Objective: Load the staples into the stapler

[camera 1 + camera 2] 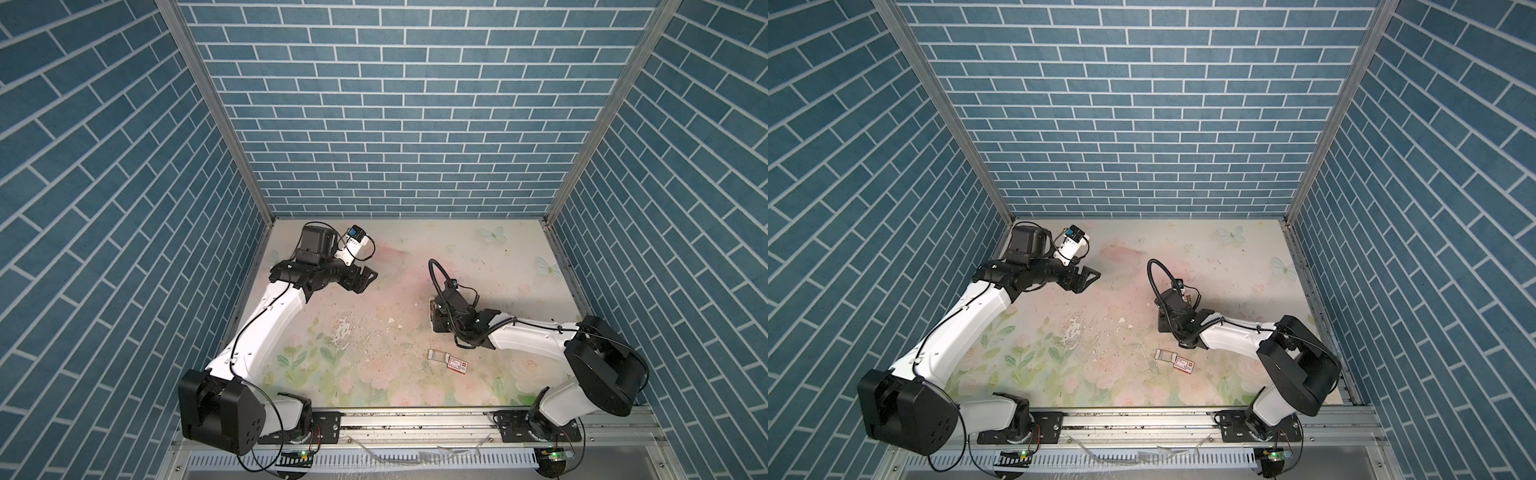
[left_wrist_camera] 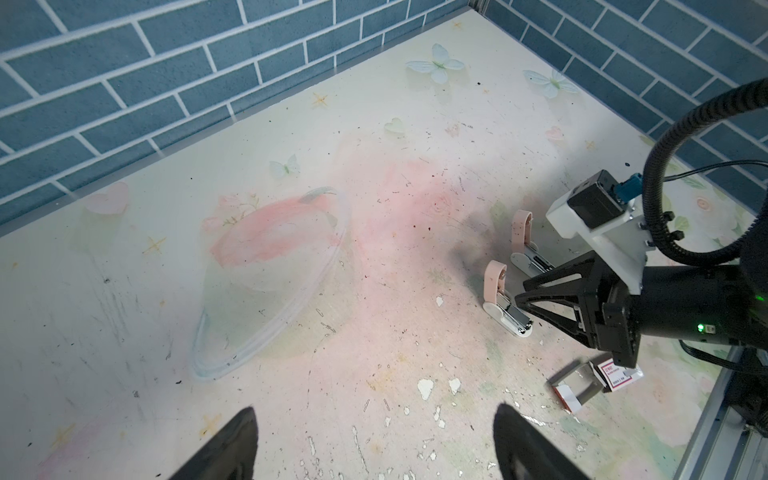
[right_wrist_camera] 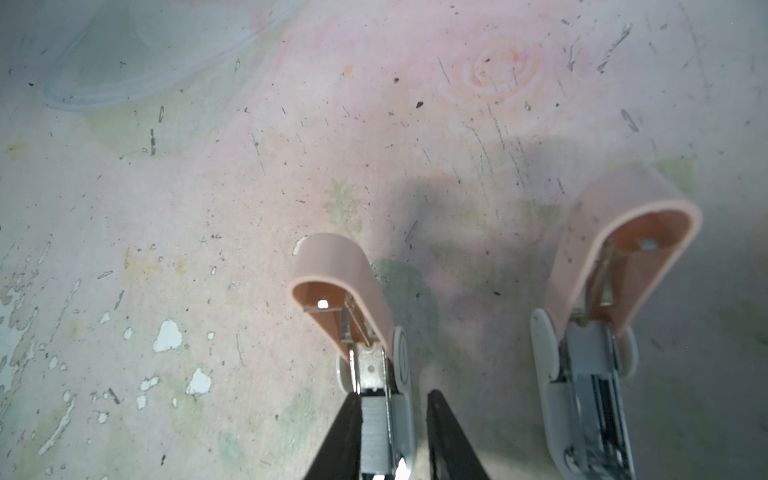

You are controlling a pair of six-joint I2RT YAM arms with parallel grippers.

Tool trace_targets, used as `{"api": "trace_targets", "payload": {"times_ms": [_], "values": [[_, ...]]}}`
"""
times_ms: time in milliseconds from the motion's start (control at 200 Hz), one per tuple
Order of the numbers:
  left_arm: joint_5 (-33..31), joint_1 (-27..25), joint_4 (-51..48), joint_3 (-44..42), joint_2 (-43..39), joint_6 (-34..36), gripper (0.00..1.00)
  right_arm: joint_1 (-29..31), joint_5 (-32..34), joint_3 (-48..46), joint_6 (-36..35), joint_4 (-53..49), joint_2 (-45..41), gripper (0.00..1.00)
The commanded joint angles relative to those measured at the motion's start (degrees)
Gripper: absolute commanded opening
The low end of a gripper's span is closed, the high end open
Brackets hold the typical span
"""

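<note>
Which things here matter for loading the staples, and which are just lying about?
Job: staples at the right hand; stapler under it, lid open.
Lying about: second stapler beside it, also open; red-and-white box; clear tray by the box.

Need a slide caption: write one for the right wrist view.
Right pincer straddles an open pink-lidded stapler with staples in its channel; a second open stapler sits beside it.
</note>
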Motion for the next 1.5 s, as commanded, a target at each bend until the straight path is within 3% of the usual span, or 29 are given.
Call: {"api": "trace_targets", "payload": {"times_ms": [0,995,1260,1495], "values": [[0.15,0.33,0.09,-0.44,-0.47,-0.16,0.90,-0.06,-0.22,-1.01,0.34,-1.94,-0.78,0.29],[0.11,0.33,0.33,-0.84,-0.80,-0.23,0.90,0.69,-1.79,-4.20,2.32,-0.27,1.74,0.28],[-0.06,0.33,0.33,-0.55,-0.69,-0.14,0.90,0.72,0.15,-2.25,0.54,-1.23,-2.42,0.29],[0.38,0.33,0.26,0.08,-0.84,-0.57,0.90,0.73,2.74,1.31,0.04,-11.05,-11.47,0.29]]}}
